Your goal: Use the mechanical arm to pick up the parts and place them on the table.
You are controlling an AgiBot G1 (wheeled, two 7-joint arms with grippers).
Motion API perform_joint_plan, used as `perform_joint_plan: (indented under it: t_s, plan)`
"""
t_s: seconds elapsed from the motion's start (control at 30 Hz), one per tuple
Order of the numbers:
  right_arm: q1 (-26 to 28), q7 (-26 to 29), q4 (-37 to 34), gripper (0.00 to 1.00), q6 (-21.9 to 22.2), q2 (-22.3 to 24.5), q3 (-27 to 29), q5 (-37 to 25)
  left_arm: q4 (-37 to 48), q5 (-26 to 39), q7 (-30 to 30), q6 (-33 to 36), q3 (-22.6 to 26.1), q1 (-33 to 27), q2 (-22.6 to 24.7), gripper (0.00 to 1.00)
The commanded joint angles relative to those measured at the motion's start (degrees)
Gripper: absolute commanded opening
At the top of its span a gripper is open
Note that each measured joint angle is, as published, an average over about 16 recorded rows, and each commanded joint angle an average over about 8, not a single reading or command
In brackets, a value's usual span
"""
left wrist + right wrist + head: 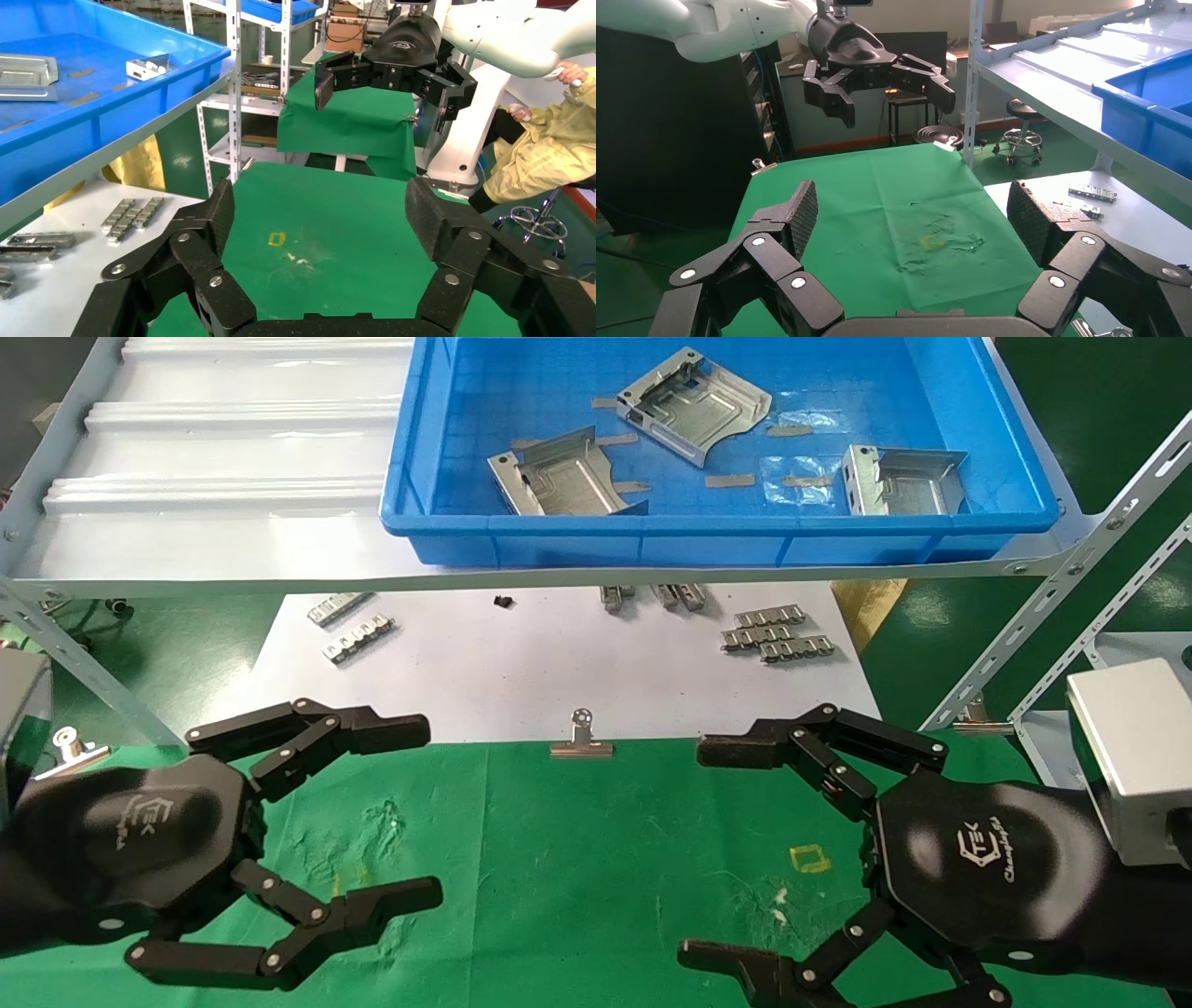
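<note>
silvery stamped parts [694, 404] in blue bin [726, 537], edges bent up.

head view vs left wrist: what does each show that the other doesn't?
Head only: three parts in the blue bin, the binder clip on the white paper sheet.
Left wrist only: a seated person in yellow.
Both: open left end effector, open right end effector, green table, toothed metal strips.
</note>
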Motion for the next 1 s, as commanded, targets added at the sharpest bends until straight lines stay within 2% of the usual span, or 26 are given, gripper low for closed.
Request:
perform_joint_plan:
  t_s: [0.03,1.0]
  plan:
    - [0.0,0.0,0.0,1.00,0.0,0.0,0.0,0.0,0.0,0.0,0.0,0.0,0.0,0.0,0.0,0.00]
    - [0.0,0.0,0.0,1.00,0.0,0.0,0.0,0.0,0.0,0.0,0.0,0.0,0.0,0.0,0.0,0.00]
